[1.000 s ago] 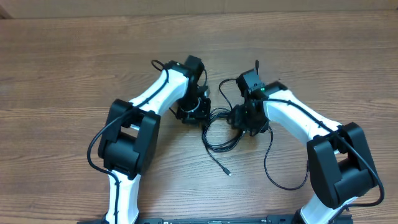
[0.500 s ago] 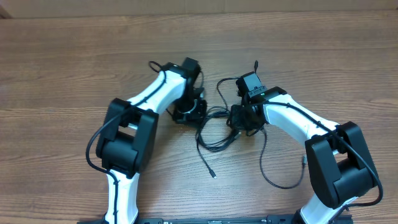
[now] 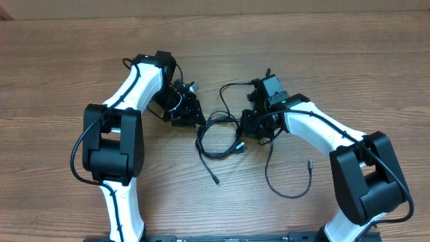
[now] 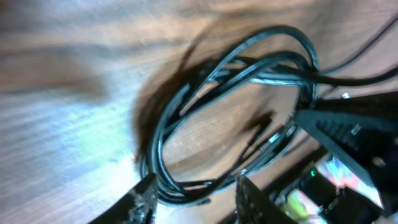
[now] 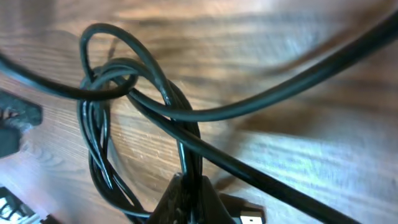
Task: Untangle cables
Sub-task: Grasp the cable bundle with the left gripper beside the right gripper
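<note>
Cables (image 3: 216, 134) lie on the wood-grained table (image 3: 349, 54) as a knot of thin, glossy black cord. The cord is round in section and limp, wound into several overlapping oval loops. The knot sits between the two grippers, held in the fingertips of the right one.

One loose strand trails from it, back toward the arm bases, and ends in a small loose plug (image 3: 216, 181). Another sweeps in a wide curve under the right forearm to a second plug (image 3: 310, 163). A third strand arches out on the far side of the right gripper.

The right gripper (image 5: 185, 186) has its jaws pressed together into a dark wedge, pinching a few strands where the loops bunch. A blocky connector (image 5: 247, 216) lies just beside the wedge. Past the fingertips, the strands cross and hook through one another.

The left gripper (image 4: 196, 196) shows matte black fingers (image 4: 146, 198) standing apart, with the near edge of the loop bundle running across the gap between them. That view is blurred, so whether the fingers bite on the cord cannot be told.
</note>
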